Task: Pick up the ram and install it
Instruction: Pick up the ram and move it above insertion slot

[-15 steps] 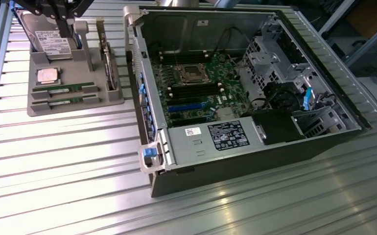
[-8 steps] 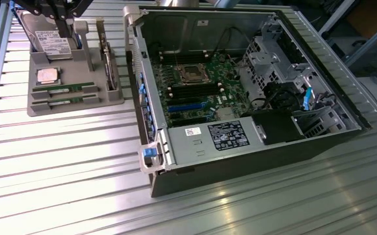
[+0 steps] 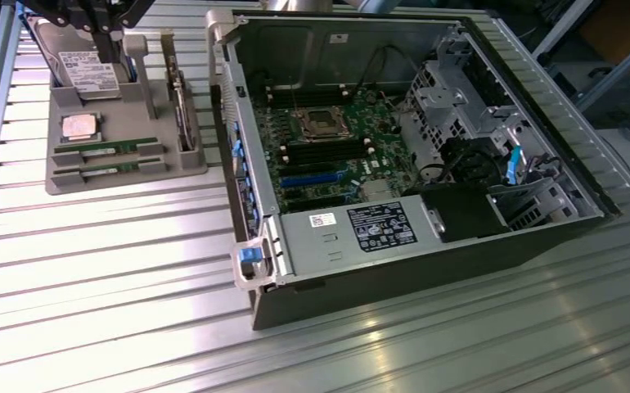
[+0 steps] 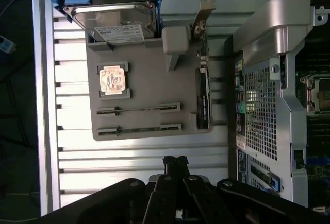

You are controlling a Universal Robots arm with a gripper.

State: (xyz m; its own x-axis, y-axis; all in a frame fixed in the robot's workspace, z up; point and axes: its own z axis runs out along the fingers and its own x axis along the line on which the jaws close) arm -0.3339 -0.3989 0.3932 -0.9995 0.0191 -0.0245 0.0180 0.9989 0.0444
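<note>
Gripper [image 4: 175,160] held pointing down near tray [image 4: 149,87], closed on nothing, ram [image 4: 139,108] seated in tray slot, well apart.

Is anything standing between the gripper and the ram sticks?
Nothing visible does. Both ram sticks lie uncovered in slots of the tray, with open space between them and the shut gripper.
</note>
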